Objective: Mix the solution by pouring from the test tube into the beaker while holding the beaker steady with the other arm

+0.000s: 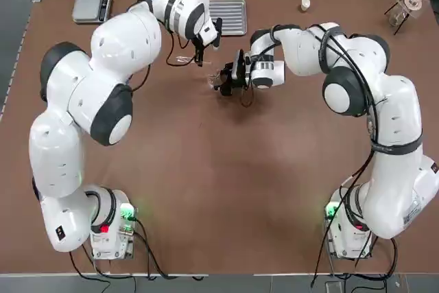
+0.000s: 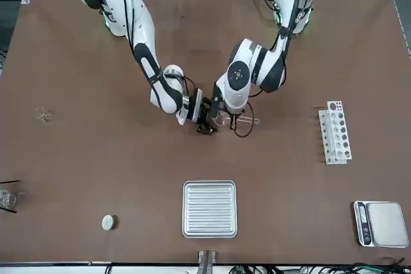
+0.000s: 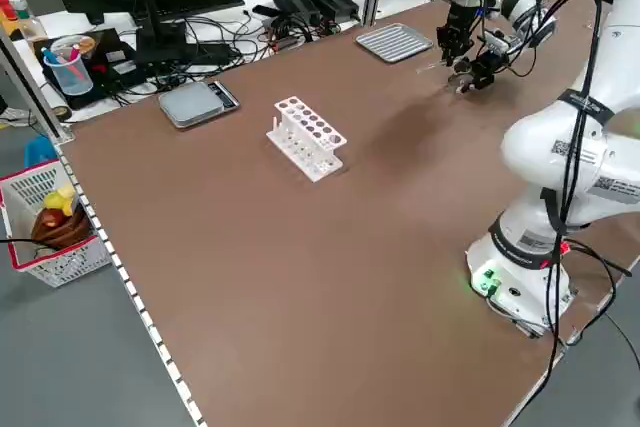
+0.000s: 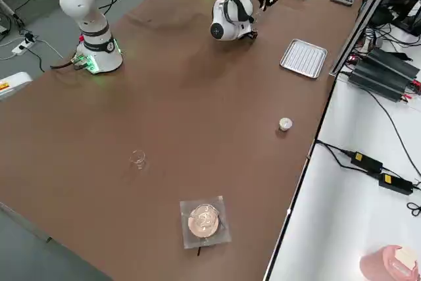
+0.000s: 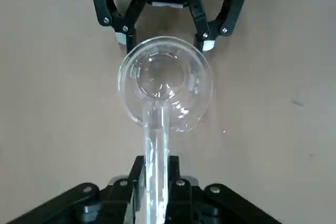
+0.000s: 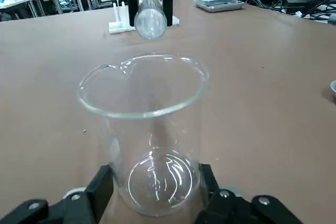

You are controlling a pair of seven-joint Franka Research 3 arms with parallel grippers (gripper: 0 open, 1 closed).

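The beaker (image 6: 144, 129), a clear glass cylinder with a spout, stands on the brown table near its far middle. My right gripper (image 6: 152, 184) is part open around its base, one finger on each side, and shows in the top view as right gripper (image 1: 224, 79). My left gripper (image 5: 156, 174) is shut on the clear test tube (image 5: 156, 135) and holds it lying nearly level. The tube's end reaches over the beaker's (image 5: 165, 82) near rim. From overhead the left gripper (image 1: 201, 51) is just left of the beaker (image 1: 217, 77). No liquid is visible.
A white test tube rack (image 2: 335, 133) stands on the robot's left side. A ribbed metal tray (image 1: 228, 16) and a scale (image 1: 91, 7) lie at the far edge. A small white cap (image 1: 305, 4), a tiny glass piece (image 4: 137, 158) and a dish on a stand (image 4: 204, 220) sit far right.
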